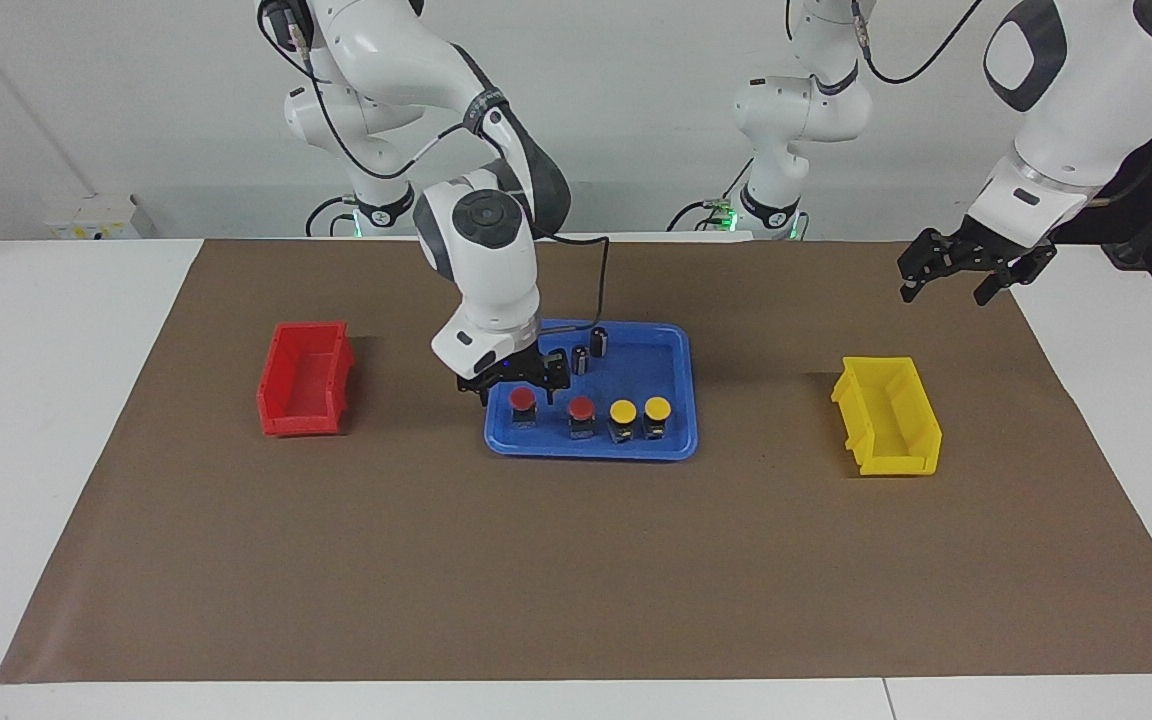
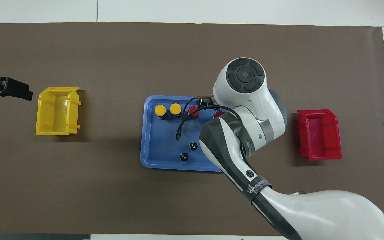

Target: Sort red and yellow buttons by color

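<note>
In the blue tray [image 1: 676, 345] stand two red buttons [image 1: 523, 399], two yellow buttons [image 1: 623, 411] and two black cylinders [image 1: 599, 343], the right gripper [image 1: 514, 383] spread over one red button, while the red bin [image 1: 304, 380] and yellow bin [image 1: 886, 415] hold nothing and the left gripper [image 1: 948, 278], fingers parted, waits near the yellow bin.

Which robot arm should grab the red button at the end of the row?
Probably the right. Its hand hangs just over that red button in the blue tray, with the red bin at its end. The left hand waits near the yellow bin.
</note>
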